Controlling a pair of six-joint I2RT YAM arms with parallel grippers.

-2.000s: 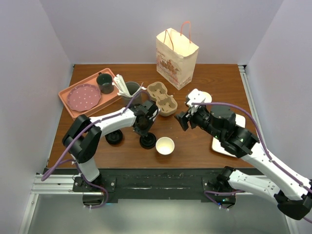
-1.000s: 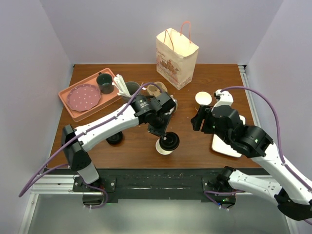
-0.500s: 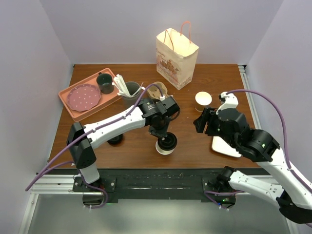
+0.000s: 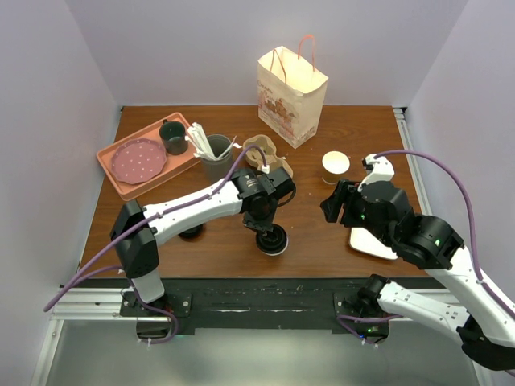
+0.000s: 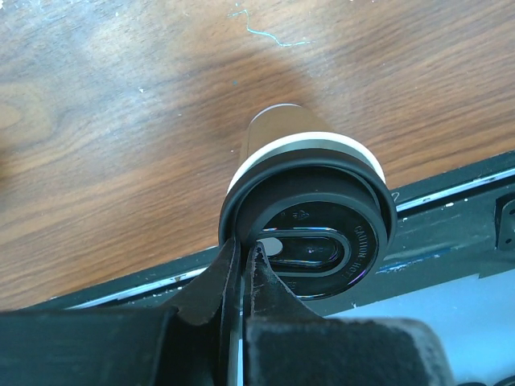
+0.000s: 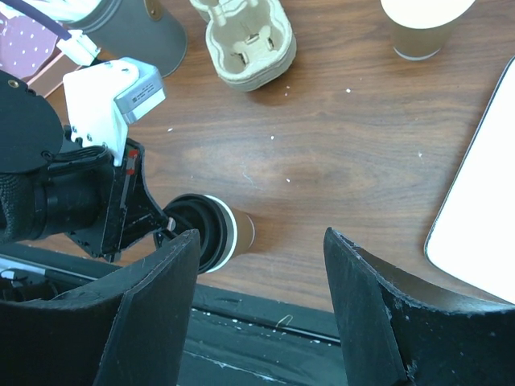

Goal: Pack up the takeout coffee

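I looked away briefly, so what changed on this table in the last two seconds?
The left fingers carried a black plastic lid rightward and set it on the tan paper cup, gripping the lid's rim. The right fingers, open, drew back to the right. The paper bag, cardboard cup carrier and pink tray stayed put.

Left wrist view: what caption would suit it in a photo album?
Left gripper pinches the edge of a black lid seated on the takeout coffee cup on a wooden table.

Wooden table [image 4: 354, 129] — tray [image 4: 173, 167], tumbler [image 4: 216, 167], cup carrier [image 4: 264, 151], paper bag [image 4: 290, 92], lidded cup [image 4: 272, 240] (near edge), open cup [image 4: 335, 166], white board [image 4: 364, 241]
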